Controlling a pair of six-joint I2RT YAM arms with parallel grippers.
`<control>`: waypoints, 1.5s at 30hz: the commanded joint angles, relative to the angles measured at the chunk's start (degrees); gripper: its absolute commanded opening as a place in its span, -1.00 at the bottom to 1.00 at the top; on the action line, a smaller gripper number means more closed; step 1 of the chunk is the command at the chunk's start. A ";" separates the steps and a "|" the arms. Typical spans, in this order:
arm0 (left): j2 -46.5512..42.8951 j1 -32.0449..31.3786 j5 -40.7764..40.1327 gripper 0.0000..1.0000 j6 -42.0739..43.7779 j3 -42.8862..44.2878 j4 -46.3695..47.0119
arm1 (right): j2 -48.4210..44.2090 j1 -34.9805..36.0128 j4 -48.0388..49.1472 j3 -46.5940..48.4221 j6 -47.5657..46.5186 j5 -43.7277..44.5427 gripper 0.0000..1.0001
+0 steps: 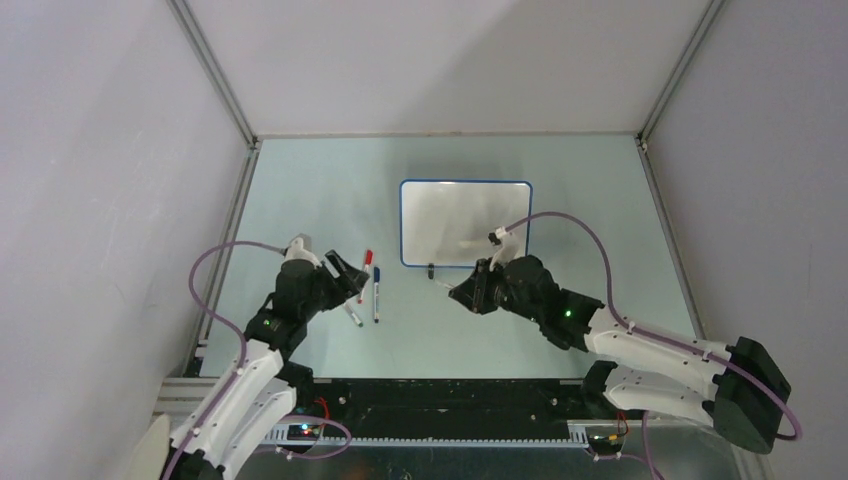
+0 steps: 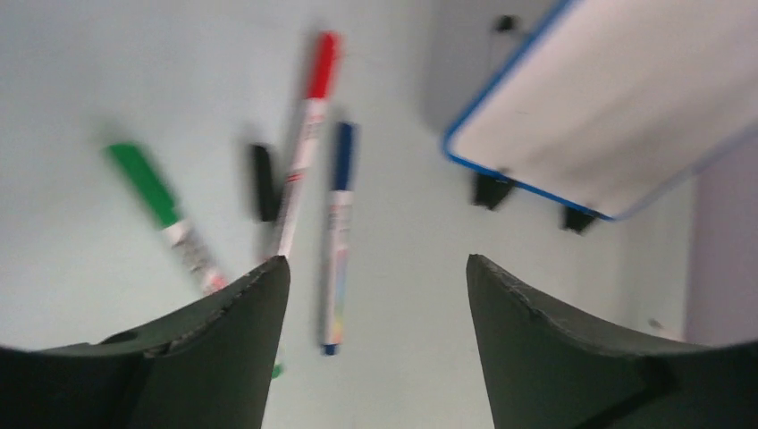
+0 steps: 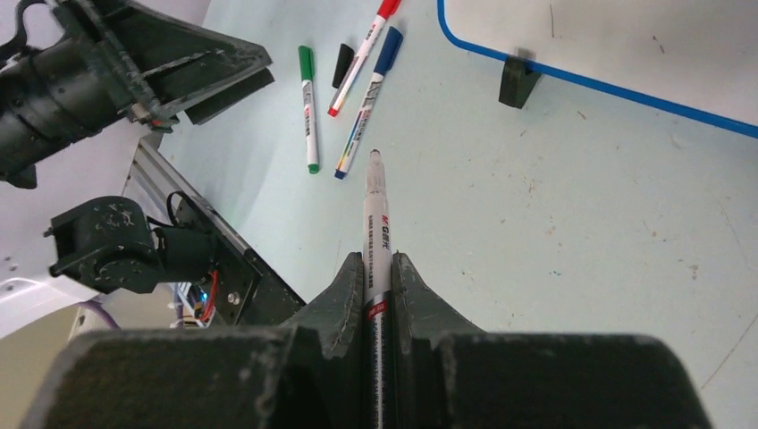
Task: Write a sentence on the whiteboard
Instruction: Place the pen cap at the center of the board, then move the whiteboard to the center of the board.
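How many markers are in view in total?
4. The green marker, red marker and blue marker lie together on the table, left of the whiteboard. The fourth marker, uncapped, is in the right gripper. None seems hidden.

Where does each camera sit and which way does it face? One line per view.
Top: overhead and behind, facing down on the whiteboard; left arm and right arm show.
Left wrist: faces down past open jaws at loose pens.
Right wrist: faces along jaws shut on a pen; the left arm shows.
Shared: whiteboard, loose pens.
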 commanded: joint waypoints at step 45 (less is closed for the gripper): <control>-1.79 -15.89 -12.97 0.99 13.77 6.25 16.03 | -3.71 -2.50 -43.73 22.65 15.82 23.60 -1.00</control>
